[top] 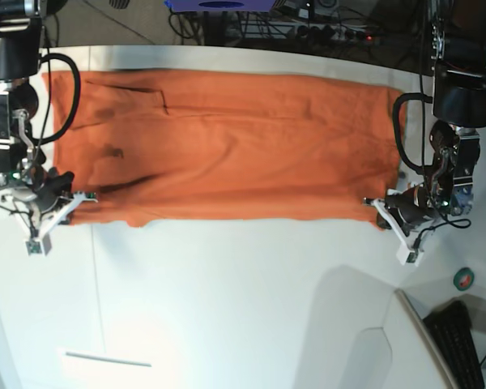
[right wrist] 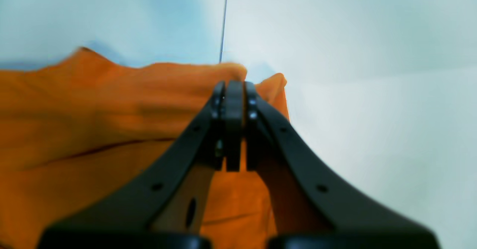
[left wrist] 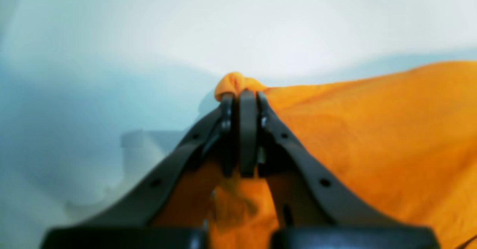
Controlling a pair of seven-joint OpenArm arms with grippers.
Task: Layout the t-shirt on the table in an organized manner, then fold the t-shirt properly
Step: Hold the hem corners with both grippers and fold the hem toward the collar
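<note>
Clearly, at the base view's left, we see our right gripper (right wrist: 234, 87) pinched tight on a corner of the t-shirt (top: 227, 146), its arm hanging down from the top edge. The orange shirt lies stretched wide across the far part of the table (top: 227, 300). At the right, our left gripper (left wrist: 242, 96) clamps the opposite corner, jaws closed on bunched fabric, its arm likewise descending from above.
</note>
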